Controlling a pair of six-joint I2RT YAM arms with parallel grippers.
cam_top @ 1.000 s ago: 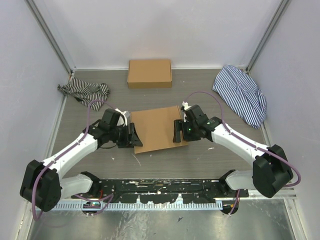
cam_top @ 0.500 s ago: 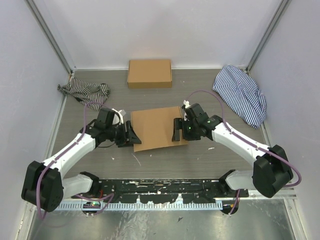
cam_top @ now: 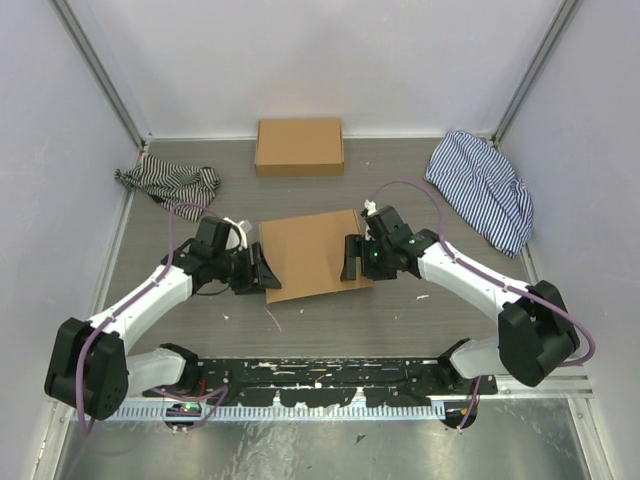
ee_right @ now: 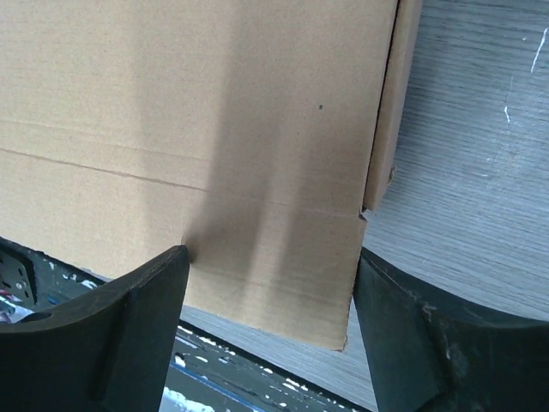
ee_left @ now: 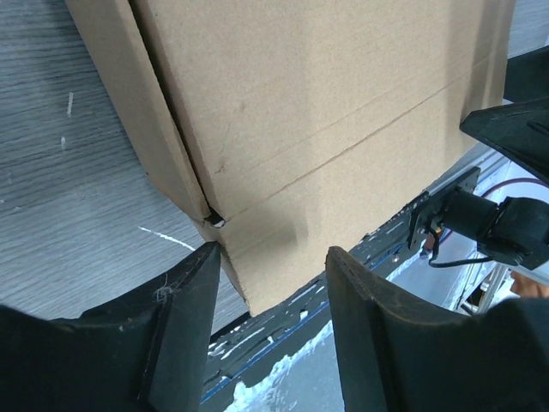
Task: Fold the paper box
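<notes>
Currently the left gripper (cam_top: 263,272) and right gripper (cam_top: 349,258), the left part open and the right open wide, straddle opposite edges of the paper box (cam_top: 310,255) at the centre of the tabletop (cam_top: 330,190); uneven closing would likely skid or buckle it.

You are seeing the overhead view evenly and softly lit, with the white walls (cam_top: 300,60) glowing bright and only faint shadows lying on the desk (cam_top: 330,320). In the right wrist view a broad soft shadow is running down the paper box (ee_right: 129,103), while the right end effector (ee_right: 270,262) is sitting dark and slightly blurred at the bottom edge.
</notes>
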